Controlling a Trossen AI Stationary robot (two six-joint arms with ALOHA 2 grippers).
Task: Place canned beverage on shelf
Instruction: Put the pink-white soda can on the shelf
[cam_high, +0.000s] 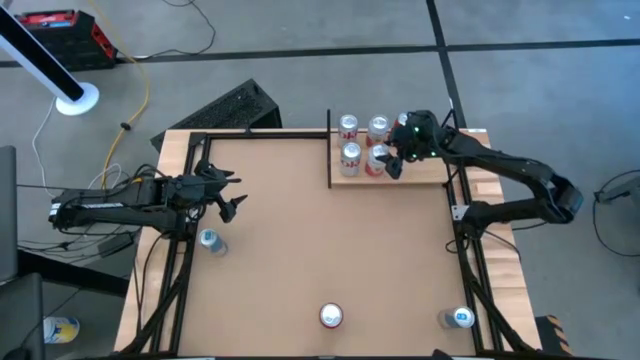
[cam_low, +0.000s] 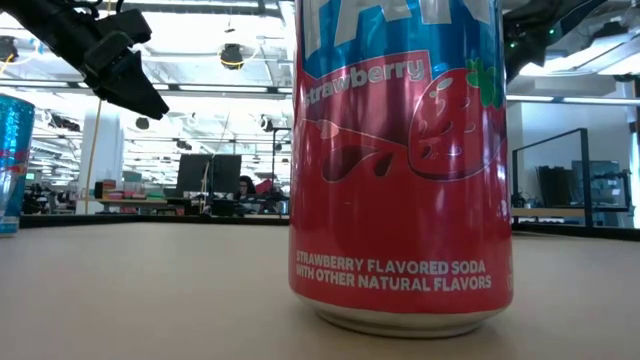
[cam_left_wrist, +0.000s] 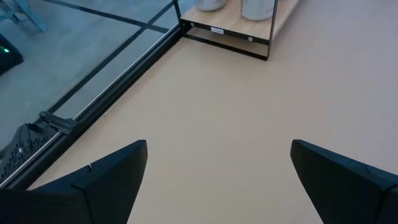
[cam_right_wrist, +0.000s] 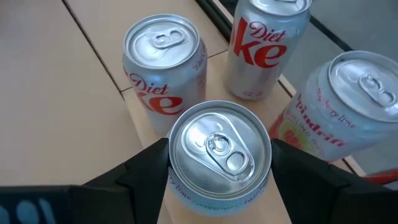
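The shelf (cam_high: 420, 172), a pale wood board with thin black posts, stands at the table's far right. Several cans stand on it, among them two Diet Coke cans (cam_right_wrist: 163, 59) (cam_right_wrist: 267, 37) and a lime-printed can (cam_right_wrist: 339, 106). My right gripper (cam_high: 392, 160) is over the shelf, opening around a silver-topped can (cam_right_wrist: 219, 149) in front of those three. My left gripper (cam_high: 235, 197) hangs open and empty above the table's left side; it also shows in the low view (cam_low: 130, 75) and the left wrist view (cam_left_wrist: 217, 155). My right gripper has the can's upper side wall (cam_right_wrist: 180, 186), just under the rim, between its two fingers (cam_right_wrist: 146, 171), one on each side. The fingers come slanting down from above and the table's right. The can stands upright; its base is hidden, so I cannot tell whether it rests on the board.
Loose cans stand on the table: a blue one at the left (cam_high: 210, 240), a red strawberry soda can at the near edge (cam_high: 331, 316) that fills the low view (cam_low: 400, 160), and a blue one at the near right (cam_high: 459, 318). The middle of the tabletop (cam_high: 320, 240) is bare.
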